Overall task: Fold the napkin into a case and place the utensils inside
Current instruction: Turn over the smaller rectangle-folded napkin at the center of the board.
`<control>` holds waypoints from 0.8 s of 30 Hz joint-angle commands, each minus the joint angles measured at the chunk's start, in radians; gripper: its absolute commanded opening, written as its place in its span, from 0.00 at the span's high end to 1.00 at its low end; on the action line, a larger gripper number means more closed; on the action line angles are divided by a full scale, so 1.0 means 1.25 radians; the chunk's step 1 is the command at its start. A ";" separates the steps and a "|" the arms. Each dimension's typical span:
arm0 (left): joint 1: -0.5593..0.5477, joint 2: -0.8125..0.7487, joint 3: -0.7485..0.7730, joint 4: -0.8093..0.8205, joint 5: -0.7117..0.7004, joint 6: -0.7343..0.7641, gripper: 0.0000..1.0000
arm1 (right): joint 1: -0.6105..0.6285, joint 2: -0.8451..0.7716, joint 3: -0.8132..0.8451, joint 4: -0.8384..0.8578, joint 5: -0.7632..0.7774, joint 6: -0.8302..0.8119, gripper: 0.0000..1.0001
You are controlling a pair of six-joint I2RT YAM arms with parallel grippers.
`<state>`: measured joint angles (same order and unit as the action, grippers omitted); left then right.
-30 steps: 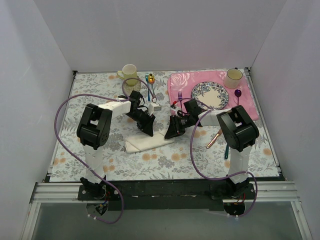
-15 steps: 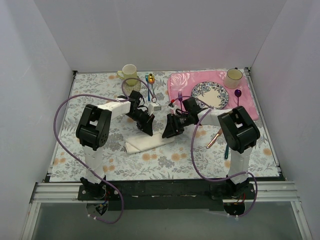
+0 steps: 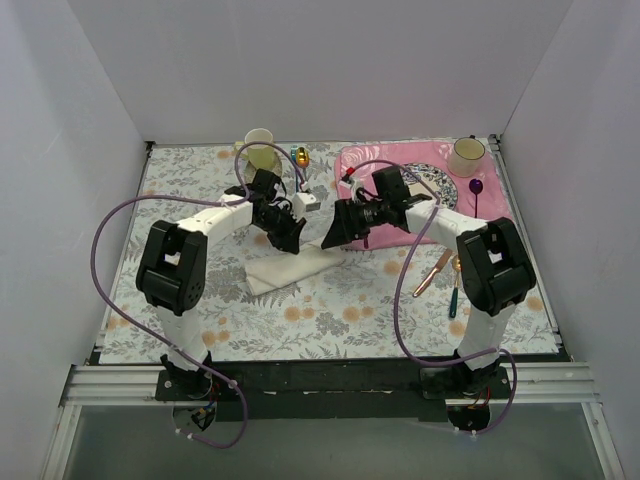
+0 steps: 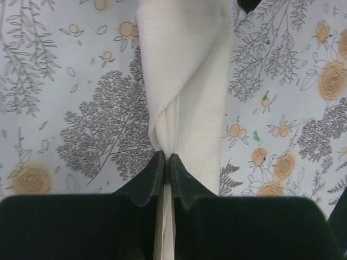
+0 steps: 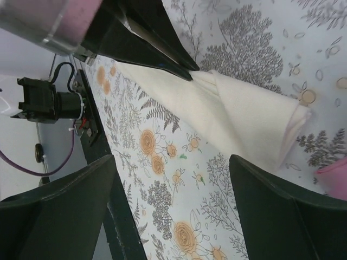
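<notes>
The cream napkin [image 3: 287,269] lies folded into a narrow strip mid-table, and its far end is lifted. My left gripper [image 3: 286,240] is shut on that raised end, the cloth [image 4: 190,81] pinched between its fingertips [image 4: 167,162]. My right gripper [image 3: 333,238] hovers just right of it, open and empty. In the right wrist view its fingers [image 5: 65,211] stand wide apart, with the napkin [image 5: 238,114] beyond them. The utensils lie at the right: a copper knife [image 3: 432,272] and a teal-handled spoon [image 3: 454,298].
A pink placemat [image 3: 500,215] at the back right holds a patterned plate [image 3: 428,198], a cup [image 3: 467,155] and a purple spoon [image 3: 478,189]. A yellow cup [image 3: 260,148] and a blue-handled spoon [image 3: 300,160] sit at the back. White walls enclose the table.
My right gripper has opened, let go of the napkin and drawn back. My left gripper has shut on the napkin's end and carried it up and toward the far side.
</notes>
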<state>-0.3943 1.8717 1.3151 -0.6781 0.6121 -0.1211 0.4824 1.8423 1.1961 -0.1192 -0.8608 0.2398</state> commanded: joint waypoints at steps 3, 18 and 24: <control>-0.017 -0.118 -0.031 0.081 -0.129 0.027 1.00 | -0.052 -0.032 0.080 -0.008 -0.004 -0.006 0.05; -0.145 -0.288 -0.265 0.310 -0.369 0.029 1.00 | -0.099 0.018 0.139 -0.032 0.059 -0.080 0.04; -0.210 -0.339 -0.349 0.373 -0.444 0.009 1.00 | -0.096 0.042 0.165 -0.018 0.058 -0.085 0.04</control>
<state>-0.6102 1.5349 0.9302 -0.2951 0.1452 -0.0963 0.3603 1.8725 1.3327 -0.1623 -0.7864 0.1551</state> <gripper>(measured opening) 0.034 0.963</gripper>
